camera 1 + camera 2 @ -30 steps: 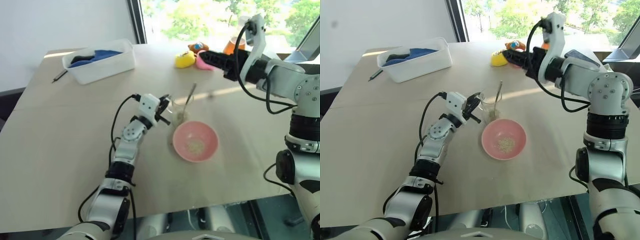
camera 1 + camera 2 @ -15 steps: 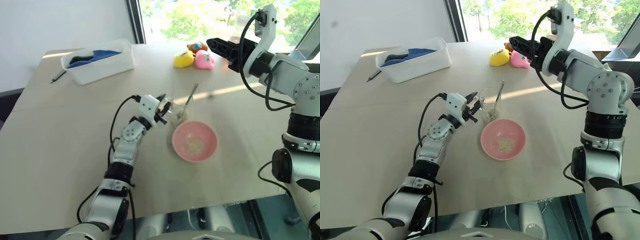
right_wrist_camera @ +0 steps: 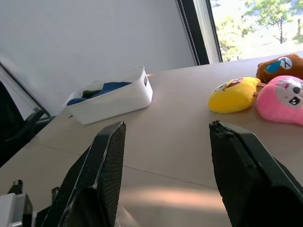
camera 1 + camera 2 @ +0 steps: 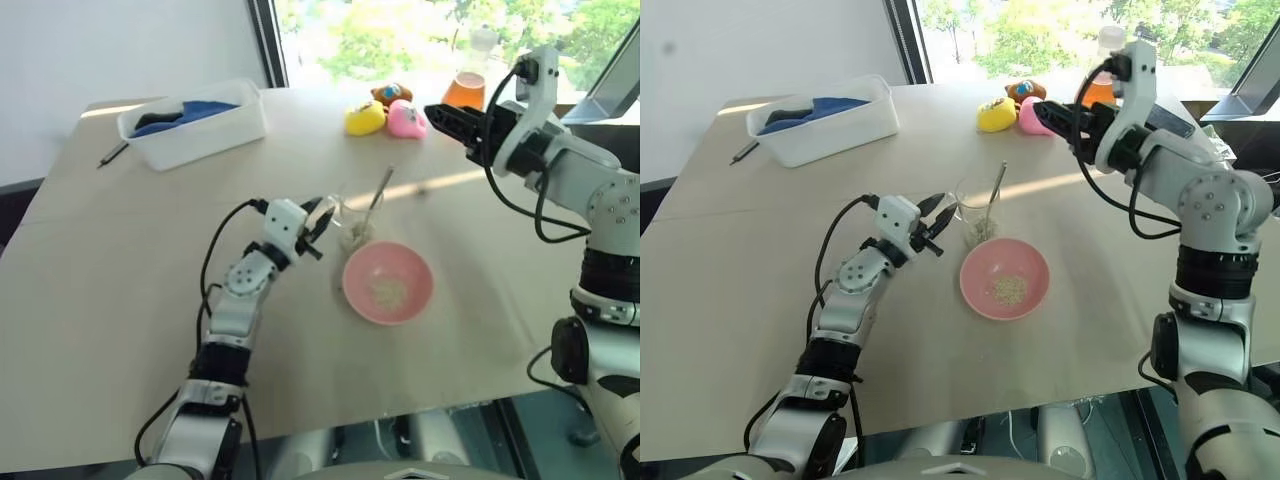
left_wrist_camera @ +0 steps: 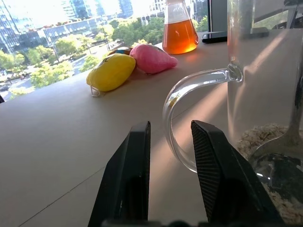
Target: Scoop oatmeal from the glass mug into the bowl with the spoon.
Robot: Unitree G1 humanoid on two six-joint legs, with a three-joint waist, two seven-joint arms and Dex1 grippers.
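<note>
While the left gripper (image 4: 936,215) sits beside the glass mug (image 4: 978,212), fingers parted, nothing is held.
Spoon (image 4: 995,197) stands in the mug with oatmeal (image 5: 265,137); pink bowl (image 4: 1004,279) just beside it; right gripper (image 4: 447,116) raised, fingers spread, empty.
</note>
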